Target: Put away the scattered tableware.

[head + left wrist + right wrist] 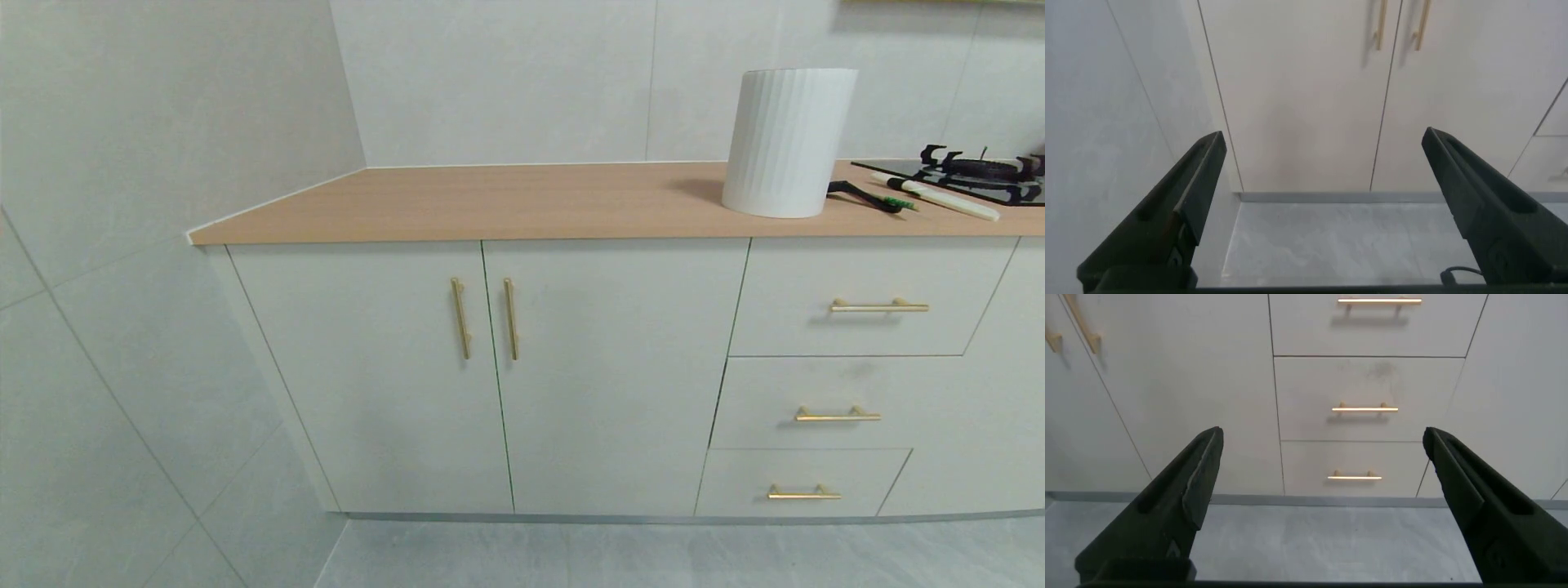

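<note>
On the wooden countertop (506, 200) a tall white ribbed container (787, 140) stands at the right. Just to its right lie a black-handled utensil (864, 196) and a long white utensil with a black band (933, 196). My left gripper (1323, 155) hangs low in front of the double cabinet doors (1396, 90), open, with nothing between its fingers. My right gripper (1323, 449) hangs low before the drawer stack (1372, 392), also open and empty. Both are well below the countertop and far from the utensils.
A black hob with pan supports (976, 173) sits at the far right of the counter. Below are two doors with gold handles (486, 318) and three drawers (849, 367). A tiled wall (122, 245) closes the left side. Grey floor (653, 555) lies in front.
</note>
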Tool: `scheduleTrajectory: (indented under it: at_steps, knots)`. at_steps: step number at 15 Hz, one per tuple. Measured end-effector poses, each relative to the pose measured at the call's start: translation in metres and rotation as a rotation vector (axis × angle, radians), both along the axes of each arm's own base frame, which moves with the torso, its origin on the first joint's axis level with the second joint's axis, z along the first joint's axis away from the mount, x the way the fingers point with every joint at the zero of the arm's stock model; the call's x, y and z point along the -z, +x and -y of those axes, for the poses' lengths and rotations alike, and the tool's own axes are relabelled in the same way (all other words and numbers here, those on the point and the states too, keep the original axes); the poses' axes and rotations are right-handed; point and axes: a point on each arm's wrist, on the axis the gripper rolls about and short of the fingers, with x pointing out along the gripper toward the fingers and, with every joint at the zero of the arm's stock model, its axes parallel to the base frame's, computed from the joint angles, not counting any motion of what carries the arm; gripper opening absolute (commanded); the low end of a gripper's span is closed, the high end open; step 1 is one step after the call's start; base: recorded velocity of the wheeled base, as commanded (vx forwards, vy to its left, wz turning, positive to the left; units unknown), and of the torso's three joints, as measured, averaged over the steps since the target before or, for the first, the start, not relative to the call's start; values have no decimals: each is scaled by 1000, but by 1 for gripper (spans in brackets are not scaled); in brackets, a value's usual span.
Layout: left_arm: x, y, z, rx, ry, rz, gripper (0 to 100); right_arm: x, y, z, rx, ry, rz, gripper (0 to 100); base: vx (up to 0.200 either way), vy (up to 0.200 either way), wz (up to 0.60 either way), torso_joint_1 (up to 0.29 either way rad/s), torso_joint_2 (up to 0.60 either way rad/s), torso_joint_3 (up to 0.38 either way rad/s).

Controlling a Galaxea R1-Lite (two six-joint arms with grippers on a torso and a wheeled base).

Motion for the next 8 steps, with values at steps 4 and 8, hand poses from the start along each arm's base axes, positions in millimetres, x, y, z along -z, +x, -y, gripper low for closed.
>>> scheduleTrajectory:
  at_steps: [4,8]
  knots:
    - [0,0,0,0,1,-1,100,1,0,0,0,5,-3,100,0,0,0,0,0,0]
    - [0,0,0,0,1,-1,100,1,0,0,0,9,-3,100,0,-150,0,2,2,4]
